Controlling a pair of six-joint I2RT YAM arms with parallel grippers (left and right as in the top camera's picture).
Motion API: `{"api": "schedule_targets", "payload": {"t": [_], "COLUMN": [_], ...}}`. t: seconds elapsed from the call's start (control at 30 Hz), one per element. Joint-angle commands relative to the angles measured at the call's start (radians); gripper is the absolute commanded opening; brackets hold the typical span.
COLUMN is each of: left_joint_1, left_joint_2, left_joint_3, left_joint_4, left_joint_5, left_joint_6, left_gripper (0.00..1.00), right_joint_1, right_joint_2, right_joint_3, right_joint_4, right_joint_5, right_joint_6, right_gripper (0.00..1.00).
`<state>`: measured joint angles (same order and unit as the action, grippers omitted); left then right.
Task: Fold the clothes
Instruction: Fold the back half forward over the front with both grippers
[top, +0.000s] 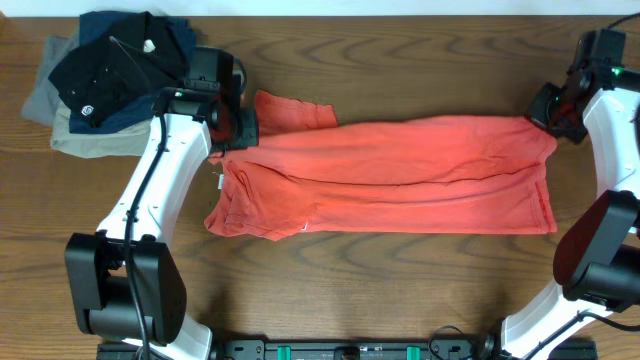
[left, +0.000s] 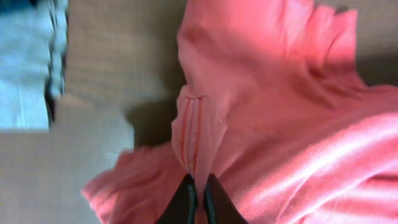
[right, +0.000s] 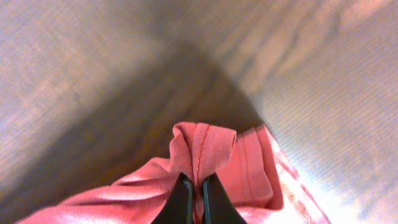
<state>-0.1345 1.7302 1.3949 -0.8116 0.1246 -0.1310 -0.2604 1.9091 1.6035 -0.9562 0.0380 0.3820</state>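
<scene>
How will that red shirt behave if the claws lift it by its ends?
Probably floppy: the shirt bunches into folds where the right claw and left claw pinch it, so the middle would likely sag. It looks thin and light. The cloth could slip, pinched thin between the shut jaws.

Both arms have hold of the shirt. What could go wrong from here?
The right fingers pinch only a narrow bunch of hem on the T-shirt; it could slip on lifting. The left fingers hold a similarly thin fold by the sleeve, so the cloth may drag unevenly. The folded pile sits close beside the left arm and could get knocked.
</scene>
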Motion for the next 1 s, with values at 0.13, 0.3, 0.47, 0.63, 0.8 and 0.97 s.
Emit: {"api": "schedule_targets", "payload": {"t": [0.13,0.3,0.47,0.63,0.8,0.97], "left_joint_1": [0.007,0.007,0.007,0.007,0.007,0.007], "left_joint_2": [0.003,0.003,0.003,0.003,0.003,0.003], "left_joint_3": [-0.003,-0.004,-0.033,-0.078,-0.12,-0.167], "left_joint_4": [-0.162,-0.247,-0.269,-0.291,-0.299,-0.303], "left_joint_5": [-0.005,-0.026,-0.054,-0.054,-0.054,-0.054], "left_joint_6": [-0.005,-0.005,-0.005,-0.005,-0.005,-0.005], "left_gripper": [0.06,0.06,0.06,0.06,0.06,0.08], "right_joint_1": [-0.082,-0.154,-0.218,-0.224,-0.222,-0.208], "right_joint_2": [-0.032,-0.032,-0.032,-0.032,-0.032,-0.032], "right_joint_3": [0.001,0.001,0.001,0.0,0.0,-0.001], "right_joint_4": [-0.155,-0.204,-0.24,-0.274,-0.326,-0.383], "right_joint_5": [0.024,0.026,-0.008,-0.008,0.033,0.074], "right_joint_6": [0.085,0.085,0.084,0.08,0.081,0.075], "right_gripper": [0.01,0.01,0.01,0.01,0.01,0.01]}}
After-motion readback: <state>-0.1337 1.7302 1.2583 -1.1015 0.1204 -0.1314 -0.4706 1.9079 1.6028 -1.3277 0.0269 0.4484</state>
